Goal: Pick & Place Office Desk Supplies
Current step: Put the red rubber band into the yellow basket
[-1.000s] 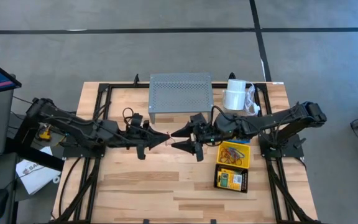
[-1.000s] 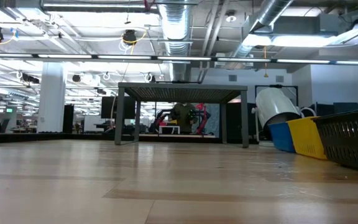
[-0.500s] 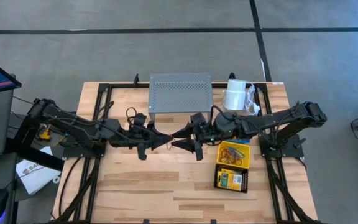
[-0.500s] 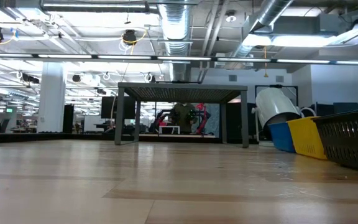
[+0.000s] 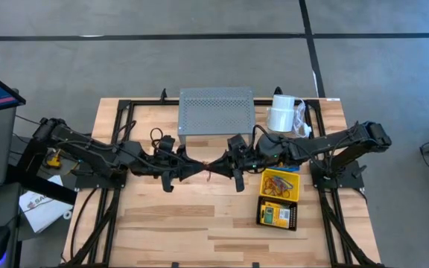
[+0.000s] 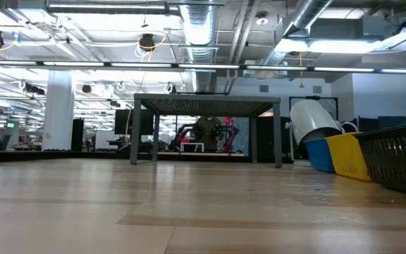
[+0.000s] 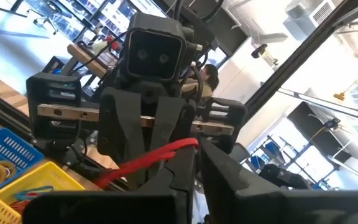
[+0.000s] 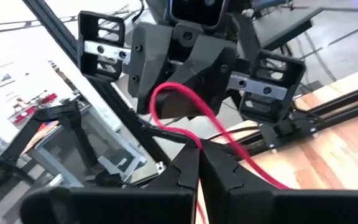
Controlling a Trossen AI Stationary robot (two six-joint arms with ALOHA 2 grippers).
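A thin red loop (image 8: 166, 93) is up in the air over the middle of the table, between my two grippers, which face each other tip to tip. My left gripper (image 5: 198, 165) (image 7: 199, 155) comes from the table's left and is shut on the loop. My right gripper (image 5: 216, 164) (image 8: 199, 152) comes from the right and is shut on it too. A yellow basket (image 5: 280, 184) with several loops and a black basket (image 5: 278, 215) with a crayon box stand on the table below the right arm. A blue basket (image 7: 5, 149) sits behind the yellow one. My left gripper pinches the red loop (image 7: 185, 146) between its two fingertips, coming in about level from the table's left. The rest of the band runs off sideways and sags (image 7: 114, 177), clear of the table. My right gripper pinches the loop's band (image 8: 194, 140) between its two fingertips, level from the table's right. One part arches up toward the left gripper (image 8: 157, 99); another strand trails down past the fingers (image 8: 260, 174). The loop is clear of the table.
A grey perforated shelf (image 5: 216, 112) stands at the far middle, a white paper roll (image 5: 281, 113) to its right. Black frame rails (image 5: 118, 149) run along both sides of the table. Bare wood (image 5: 199, 216) lies in front of the grippers.
My right gripper, wide open around the left gripper's tips a second ago, has shut on the red loop. Both arms have stayed where they were, and the loop hangs between the two grippers.
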